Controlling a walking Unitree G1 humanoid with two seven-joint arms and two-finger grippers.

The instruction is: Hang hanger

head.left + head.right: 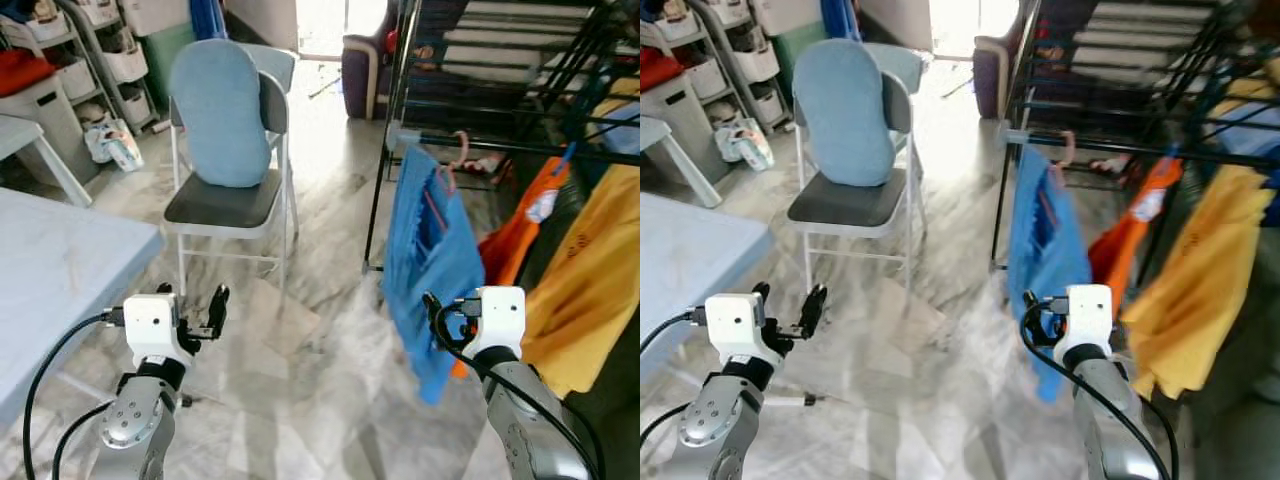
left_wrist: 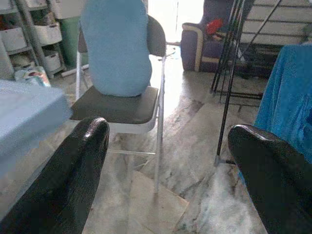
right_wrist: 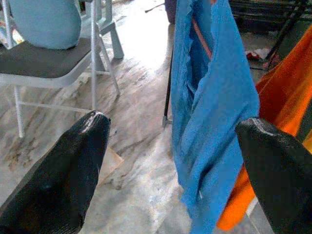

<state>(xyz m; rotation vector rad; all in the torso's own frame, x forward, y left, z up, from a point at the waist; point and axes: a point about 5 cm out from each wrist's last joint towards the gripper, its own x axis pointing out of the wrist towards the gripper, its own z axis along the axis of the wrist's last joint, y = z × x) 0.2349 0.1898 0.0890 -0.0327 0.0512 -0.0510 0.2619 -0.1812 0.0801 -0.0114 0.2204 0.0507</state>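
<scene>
Now both arms raised forward, left tool (image 1: 205,312) spread empty, right tool (image 3: 170,161) spread near blue garment (image 1: 432,262) on pink hanger (image 1: 456,152).

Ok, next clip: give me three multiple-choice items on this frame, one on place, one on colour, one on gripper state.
1. Where does the blue garment hang?
A. on the drying rack
B. on the chair back
C. on the table

2. What colour is the garment right beside the blue one?
A. green
B. orange
C. white

3. How do the right gripper's fingers stand?
A. shut on the hanger
B. shut on cloth
C. open, holding nothing

Answers: 1 A, the blue garment hangs by a pink hanger from the drying rack. 2 B, the orange garment hangs next to it. 3 C, the right gripper is spread wide with nothing between the fingers.
</scene>
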